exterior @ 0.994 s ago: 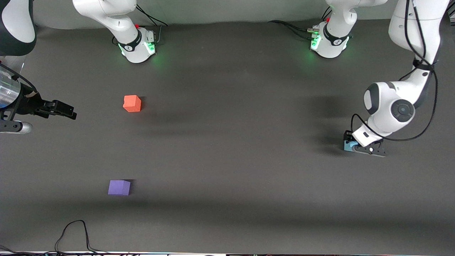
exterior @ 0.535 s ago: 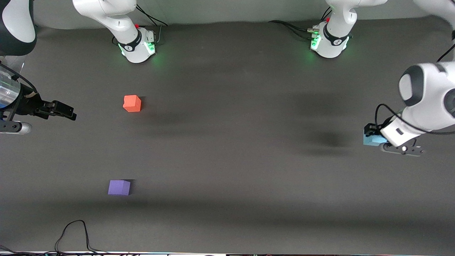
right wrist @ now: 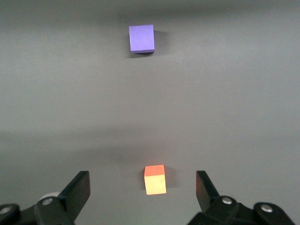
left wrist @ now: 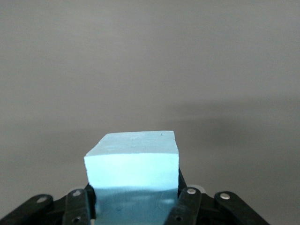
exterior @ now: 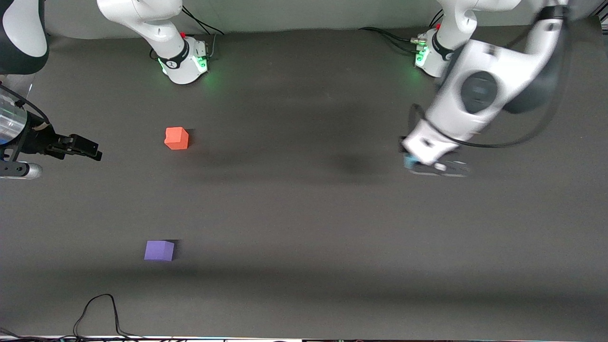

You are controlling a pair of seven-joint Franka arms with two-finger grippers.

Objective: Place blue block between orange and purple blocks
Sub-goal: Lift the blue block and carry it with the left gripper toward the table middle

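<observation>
My left gripper (exterior: 412, 164) is shut on the light blue block (exterior: 408, 162), holding it in the air over the table toward the left arm's end. The block fills the space between its fingers in the left wrist view (left wrist: 133, 173). The orange block (exterior: 176, 138) sits toward the right arm's end. The purple block (exterior: 159, 250) lies nearer the front camera than the orange one. My right gripper (exterior: 88, 148) is open and empty, waiting at the right arm's end of the table. Its wrist view shows the orange block (right wrist: 155, 179) and the purple block (right wrist: 141, 38).
A black cable (exterior: 97, 313) loops on the table near the front edge, nearer the camera than the purple block. The two arm bases (exterior: 183, 59) stand along the table's edge farthest from the camera.
My left arm has lifted the blue block off the table, swung out toward its own end, then moved back toward the table's middle. The right arm and the other blocks have not moved.
</observation>
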